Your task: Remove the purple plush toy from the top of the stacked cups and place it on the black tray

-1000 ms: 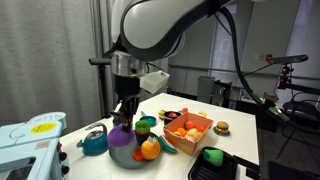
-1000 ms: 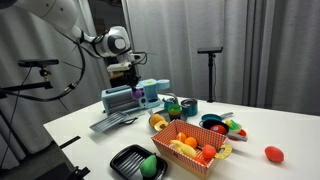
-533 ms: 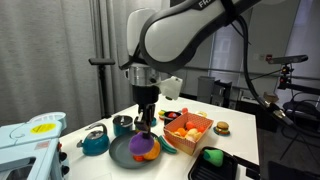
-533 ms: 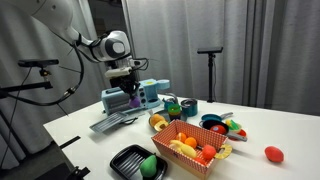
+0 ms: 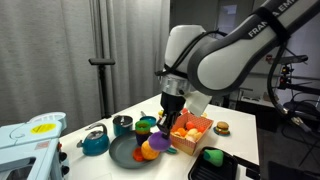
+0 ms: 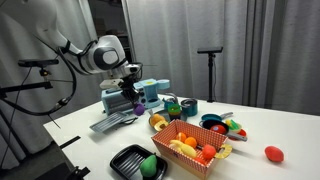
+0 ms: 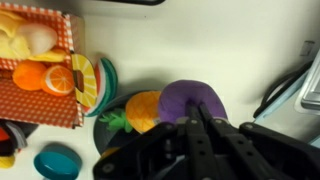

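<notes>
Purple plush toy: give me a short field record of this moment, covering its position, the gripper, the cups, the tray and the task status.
toy: purple plush toy, held over the table just past the dark green plate, beside the orange fruit
gripper: gripper shut on the toy
cups: stacked cups, top bare
tray: black tray holds only a green toy
status: toy off the cups, not yet on the tray

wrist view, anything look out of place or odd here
Nothing spilled or damaged. The soft purple plush toy sits in the end effector over the table beside the round dark green plate. The flat black tray holds a bright green toy.
</notes>
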{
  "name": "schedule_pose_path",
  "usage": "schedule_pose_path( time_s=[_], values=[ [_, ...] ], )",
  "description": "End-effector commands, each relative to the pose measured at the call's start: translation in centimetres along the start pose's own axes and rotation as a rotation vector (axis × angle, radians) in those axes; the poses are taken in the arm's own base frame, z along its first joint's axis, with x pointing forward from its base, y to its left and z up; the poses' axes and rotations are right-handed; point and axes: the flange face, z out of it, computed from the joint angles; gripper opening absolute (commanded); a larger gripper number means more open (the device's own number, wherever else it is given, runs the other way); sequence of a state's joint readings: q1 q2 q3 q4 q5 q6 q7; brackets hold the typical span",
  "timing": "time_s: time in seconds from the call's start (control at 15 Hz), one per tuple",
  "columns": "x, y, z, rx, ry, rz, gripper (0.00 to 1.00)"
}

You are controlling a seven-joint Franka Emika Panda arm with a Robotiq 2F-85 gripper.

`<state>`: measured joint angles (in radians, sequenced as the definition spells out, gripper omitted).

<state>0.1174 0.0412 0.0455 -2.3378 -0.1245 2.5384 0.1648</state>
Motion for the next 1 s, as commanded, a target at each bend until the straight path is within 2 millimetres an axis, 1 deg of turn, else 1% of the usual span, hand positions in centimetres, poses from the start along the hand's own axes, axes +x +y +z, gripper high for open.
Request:
schedule_pose_path(
  time_s=[0.0, 0.2, 0.4, 0.53, 0.67, 0.73, 0.8, 0.93],
  values=[
    [-5.6, 3.7, -0.7, -0.060, -0.008, 0.187, 0.01],
    [-9.3, 6.7, 0.0, -0.105, -0.092, 0.343, 0.01],
    [-12.1, 9.0, 1.4, -0.132, -0.199, 0.493, 0.01],
    [-13.5, 10.0, 2.2, -0.146, -0.248, 0.568, 0.01],
    [-14.2, 10.5, 2.8, -0.150, -0.269, 0.594, 0.01],
    [-14.5, 10.6, 2.9, -0.146, -0.281, 0.604, 0.29],
    [-14.6, 10.5, 3.0, -0.147, -0.270, 0.600, 0.32],
    [-14.6, 10.4, 3.0, -0.143, -0.261, 0.592, 0.44]
  ],
)
